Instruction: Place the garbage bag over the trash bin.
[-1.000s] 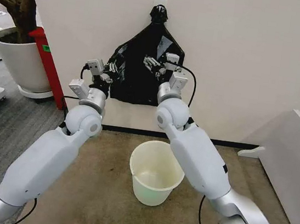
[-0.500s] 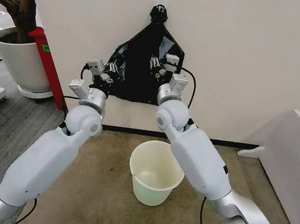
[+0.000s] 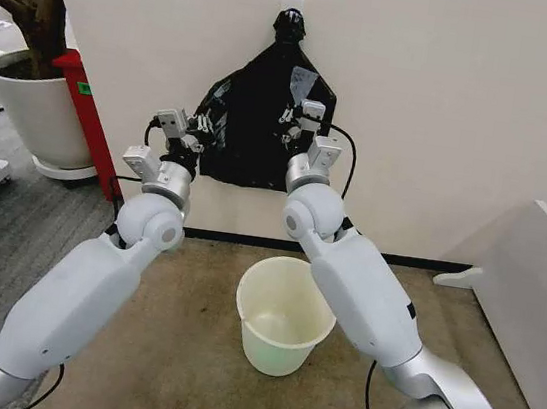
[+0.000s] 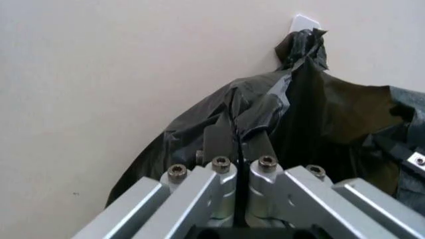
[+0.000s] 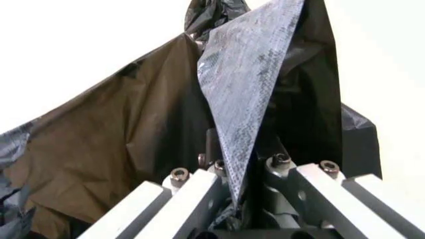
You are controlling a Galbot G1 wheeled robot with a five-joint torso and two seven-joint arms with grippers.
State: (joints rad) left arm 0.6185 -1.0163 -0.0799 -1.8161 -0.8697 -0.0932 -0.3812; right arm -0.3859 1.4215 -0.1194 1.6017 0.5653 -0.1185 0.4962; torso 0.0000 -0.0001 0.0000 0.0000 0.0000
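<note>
I see both grippers, left gripper [image 3: 203, 127] and right gripper [image 3: 290, 118], clamped on the garbage bag [image 3: 254, 121] hanging above the trash bin [image 3: 284, 317].

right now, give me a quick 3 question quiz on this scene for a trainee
1. True or false: the bag is already over the bin.
2. Which grippers are shut on the bag? A) left only B) right only C) both
3. Fill in: the bag hangs against the ____.

Key:
1. False. The bag hangs from a hook high on the wall, and the bin stands bare on the floor below.
2. C. The left gripper pinches a fold at the bag's left edge; the right gripper pinches a pulled-up sheet of it.
3. wall
</note>
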